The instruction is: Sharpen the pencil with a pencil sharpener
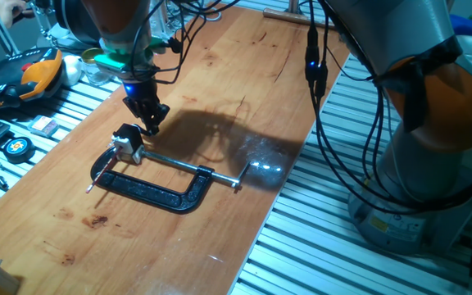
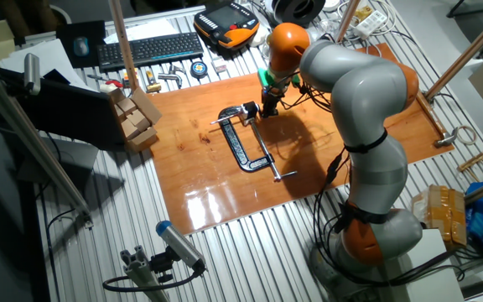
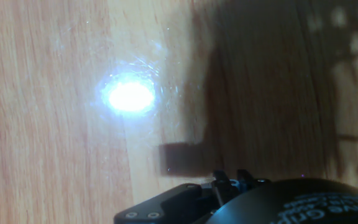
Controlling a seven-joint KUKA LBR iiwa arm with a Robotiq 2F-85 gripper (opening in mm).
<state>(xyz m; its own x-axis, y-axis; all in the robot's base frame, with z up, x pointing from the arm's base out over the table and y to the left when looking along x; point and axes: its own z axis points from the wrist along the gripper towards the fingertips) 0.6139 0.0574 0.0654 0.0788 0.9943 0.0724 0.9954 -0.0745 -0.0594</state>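
The pencil sharpener (image 1: 127, 141), a small block with a black top and silver base, sits at the jaw end of a black C-clamp (image 1: 150, 193) on the wooden board; it also shows in the other fixed view (image 2: 248, 110). The pencil (image 1: 101, 174), a thin dark stick with a pale reddish tip at its near-left end, slants from near the sharpener across the clamp's end. I cannot tell whether it enters the sharpener. My gripper (image 1: 152, 126) hangs just right of and slightly above the sharpener, fingers nearly together and probably holding something small. The hand view shows only bare wood, glare, shadow and part of my gripper.
The clamp's silver screw rod (image 1: 191, 169) runs right from the sharpener. An orange-black pendant (image 1: 29, 72), a tape measure (image 1: 15, 147) and a keyboard (image 2: 149, 49) lie left of the board. Black cables (image 1: 314, 70) hang at the board's right edge (image 1: 281, 192).
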